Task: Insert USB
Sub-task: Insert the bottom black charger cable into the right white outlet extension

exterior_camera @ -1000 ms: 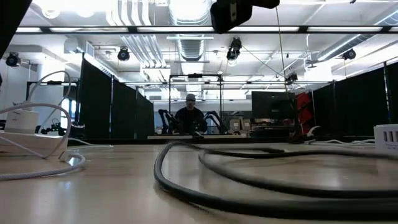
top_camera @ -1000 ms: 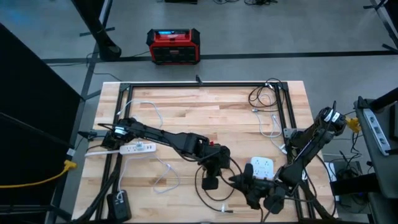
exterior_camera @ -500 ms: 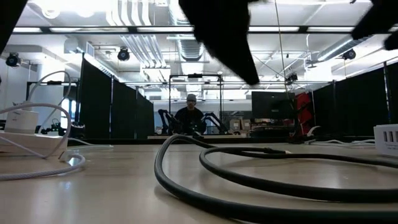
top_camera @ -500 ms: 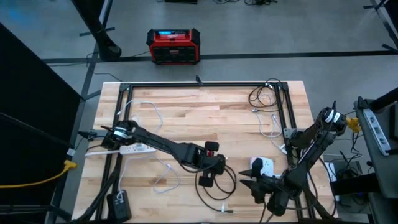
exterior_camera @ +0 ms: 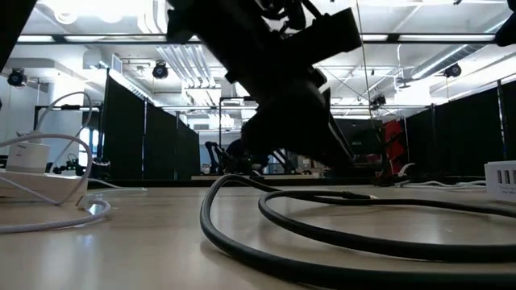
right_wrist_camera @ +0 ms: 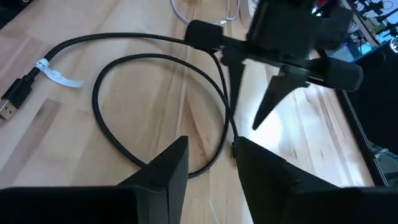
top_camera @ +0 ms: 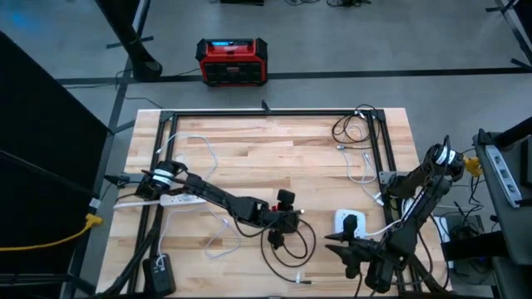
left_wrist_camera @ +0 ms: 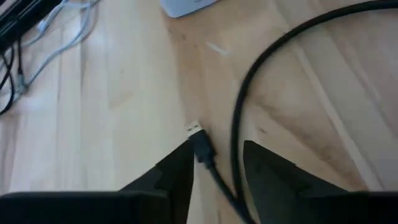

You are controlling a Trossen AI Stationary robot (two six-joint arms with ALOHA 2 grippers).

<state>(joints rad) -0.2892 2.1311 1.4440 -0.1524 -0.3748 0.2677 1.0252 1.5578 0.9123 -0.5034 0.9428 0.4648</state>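
A black USB cable (top_camera: 287, 249) lies in loops on the wooden table. One USB plug (left_wrist_camera: 198, 138) lies flat between the fingers of my open left gripper (left_wrist_camera: 217, 149), which is low over the table's near middle (top_camera: 288, 218). The cable's other plug (right_wrist_camera: 9, 102) lies near the front edge, by a white tag (right_wrist_camera: 57, 76). A white USB charger block (top_camera: 350, 222) sits just right of the loops. My right gripper (top_camera: 337, 245) stands open to the right of the loops, over bare wood. My left gripper stands open with a finger on each side of the plug (left_wrist_camera: 198, 138), coming from above at a slant along the cable. One finger (left_wrist_camera: 180, 163) is right beside the plug. I cannot tell whether it touches it. The plug lies on the table.
A white power strip (top_camera: 183, 198) with its white cord lies at the left. More thin cables (top_camera: 353, 129) lie at the far right corner. A black frame (top_camera: 266, 112) runs round the table's far and side edges. Bare wood lies in the middle.
My left gripper has come down toward the table over the cable loops. My right gripper has drawn back toward the table's right and near edge.
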